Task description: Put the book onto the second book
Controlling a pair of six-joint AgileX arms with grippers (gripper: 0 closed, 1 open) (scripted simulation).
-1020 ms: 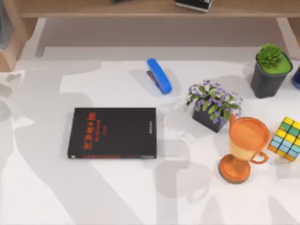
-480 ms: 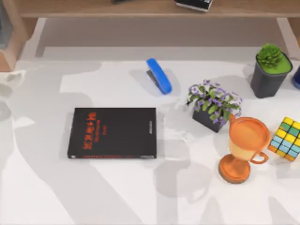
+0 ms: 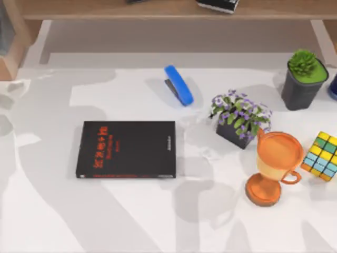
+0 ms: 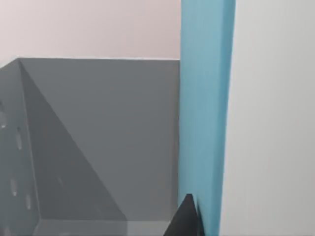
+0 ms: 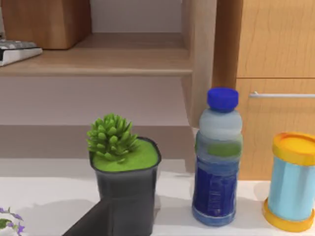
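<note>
The second book (image 3: 126, 149) lies flat on the white table, left of centre in the top view; it is black with red lettering near its left end. In the left wrist view the book (image 4: 204, 113) stands very close to the camera as a tall teal-blue band, with a pale surface beside it. One dark fingertip (image 4: 186, 220) of my left gripper presses against its cover, and the other finger is hidden behind it. A grey boxy space lies behind the book.
A blue stapler (image 3: 178, 85) lies behind the black book. To the right stand a purple-flowered plant (image 3: 239, 117), an orange trophy (image 3: 273, 166), a colour cube (image 3: 321, 155) and a green potted plant (image 3: 304, 79). A blue bottle (image 5: 217, 157) and a yellow-capped can (image 5: 293, 182) stand by the wooden cabinet.
Only the soft shadows over the left part of the table have shifted slightly. The black book and the other objects have not moved.
</note>
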